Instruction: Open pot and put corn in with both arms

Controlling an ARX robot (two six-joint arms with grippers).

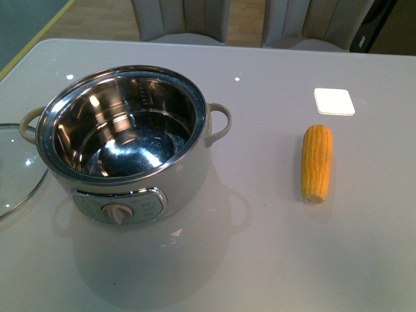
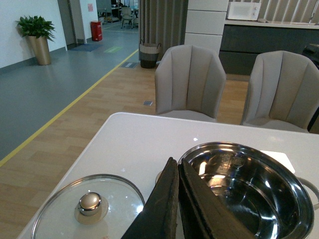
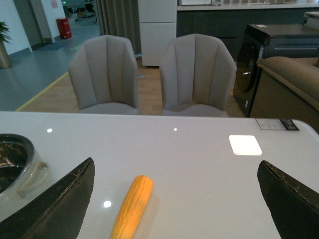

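Operator: Where does the job stand?

Spotter: The opening step looks done. The pot (image 1: pixel 195 170) stands on the desk (image 1: pixel 273 260) with its steel bowl bare and empty, and the glass lid (image 1: pixel 14 162) lies flat on the desk just to the pot's left. What you have left is the corn.

Operator: And where is the corn?

Spotter: The corn (image 1: pixel 317 162) lies on the desk well to the right of the pot, pointing away from you. A white square tile (image 1: pixel 334 101) sits just past its far end. Nothing touches it.

Operator: What about the pincers?

Spotter: Your right pincer (image 3: pixel 175 162) is spread wide and holds nothing. In its own camera the cob shows between the two fingers, lower down and nearer one of them. Your left pincer (image 2: pixel 178 164) is pressed narrow and empty, hanging above the gap between lid and pot.

Operator: Next move?

Spotter: I'd say you lower the right arm, centre the cob between the fingers, and close across its middle. It's round, so it may roll. Then you carry it left and clear the pot's rim.
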